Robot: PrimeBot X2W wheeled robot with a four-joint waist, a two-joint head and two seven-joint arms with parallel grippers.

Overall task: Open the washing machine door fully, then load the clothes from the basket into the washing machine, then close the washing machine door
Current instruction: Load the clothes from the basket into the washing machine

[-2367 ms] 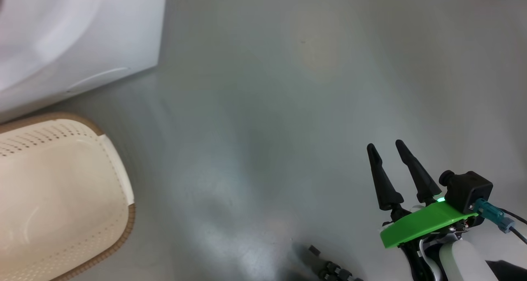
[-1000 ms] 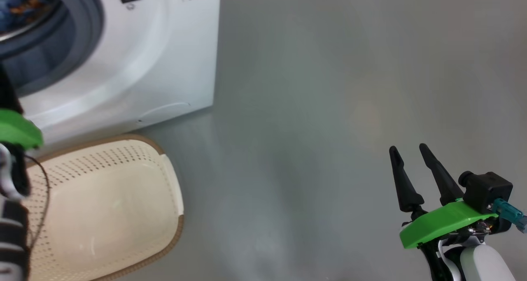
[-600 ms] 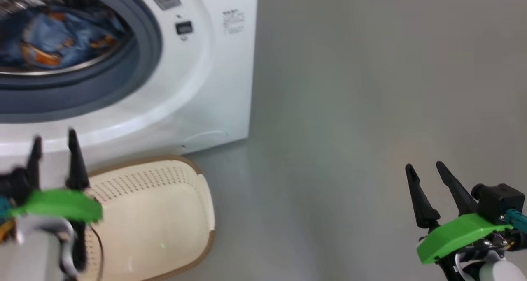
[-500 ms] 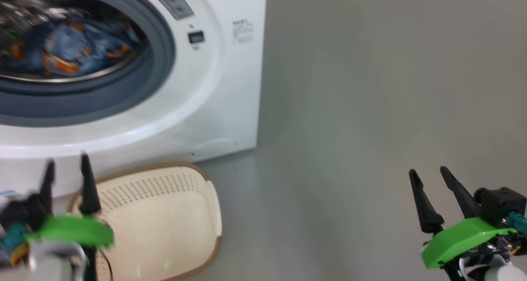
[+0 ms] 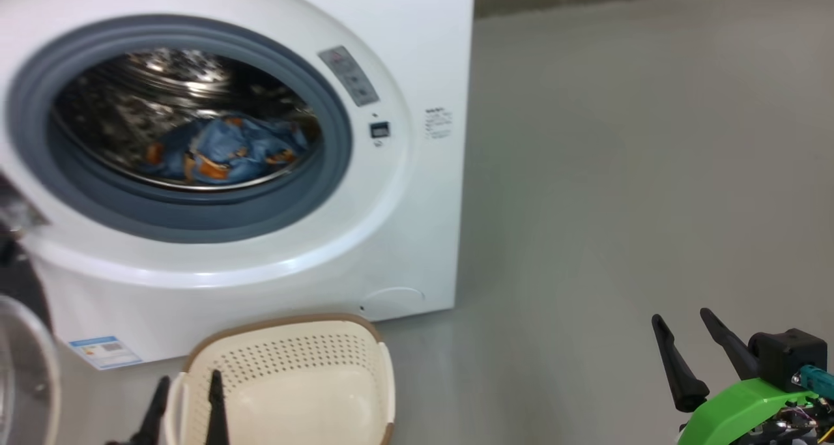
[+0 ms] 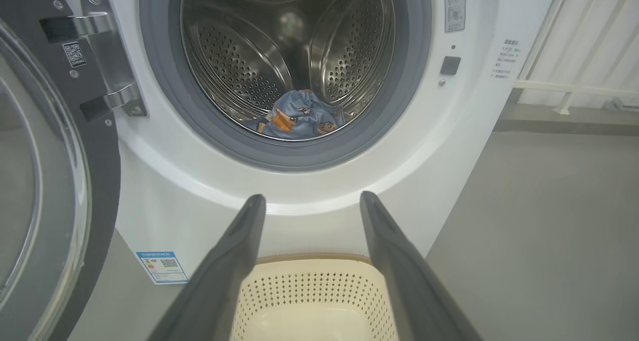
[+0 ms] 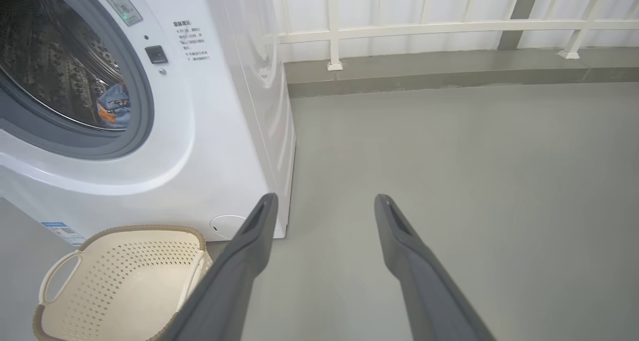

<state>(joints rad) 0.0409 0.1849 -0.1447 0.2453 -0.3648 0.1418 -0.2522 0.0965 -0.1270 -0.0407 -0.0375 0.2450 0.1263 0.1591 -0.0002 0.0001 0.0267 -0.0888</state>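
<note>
Machine: white boxy front-loading washing machine [image 5: 417, 54], mouth open.
Door: round glossy black glass-windowed door [image 6: 60, 191] swung left; left wrist view shows its metal hinge [image 6: 107, 56].
Basket: cream perforated plastic basket [image 5: 287, 350] on the floor, before the machine.
Clothes: light blue printed fabric bundle [image 5: 225, 148] inside the drum.
Grippers: left gripper [image 6: 312, 198] over the basket, right gripper [image 7: 325, 198] over the floor; both spread wide, holding nothing.

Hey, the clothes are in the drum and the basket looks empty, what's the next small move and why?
Probably swing the left gripper toward the washing machine door, which stands wide open on its hinge left of the drum. The clothes lie in the drum, the basket shows nothing inside, and that gripper is open and empty, so closing the door seems all that remains.
</note>
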